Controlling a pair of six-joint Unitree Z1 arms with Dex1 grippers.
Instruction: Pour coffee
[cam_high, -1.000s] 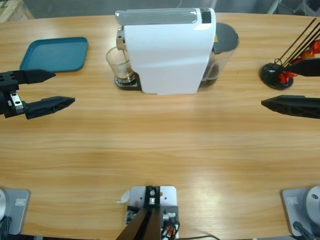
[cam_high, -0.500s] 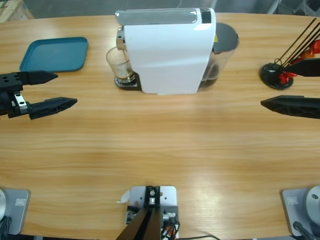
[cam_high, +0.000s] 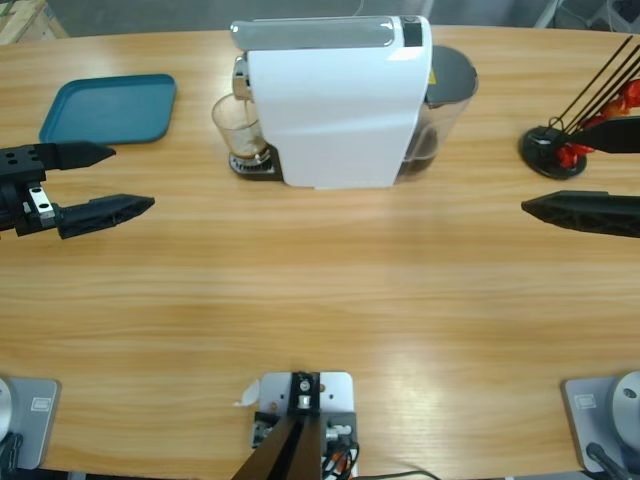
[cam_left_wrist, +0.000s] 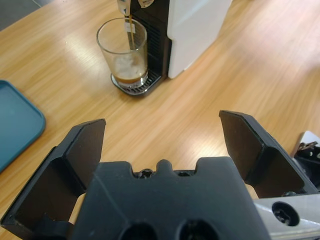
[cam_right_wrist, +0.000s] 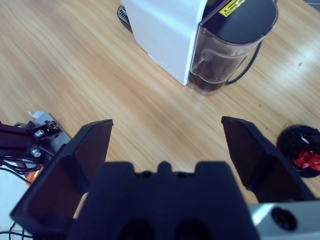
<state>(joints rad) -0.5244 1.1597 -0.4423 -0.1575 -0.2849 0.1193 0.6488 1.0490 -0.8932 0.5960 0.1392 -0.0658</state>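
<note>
At far left of the table (cam_high: 330, 290), the left gripper (cam_high: 125, 180) is seen hovering with jaws spread wide, nothing held between them. Just beyond it, near the back edge, a teal tray (cam_high: 108, 108) lies flat. Toward the middle, a clear glass (cam_high: 238, 130) stands on the drip grate of the white machine (cam_high: 335, 100), under its spout. The coffee (cam_left_wrist: 130, 79) is seen as a thin dark layer with tan foam at the bottom of the glass, and a thin stream is seen running from the spout into it in the left wrist view. A dark water tank (cam_high: 445, 110) with a grey lid is attached at the machine's right side. Further right, a black round stand (cam_high: 550, 150) with thin black rods is placed near the edge, red capsules (cam_high: 572, 152) at its base. At far right, the right gripper (cam_high: 545, 170) is seen released, jaws well apart, holding nothing, pointed toward the machine and well apart from it.
</note>
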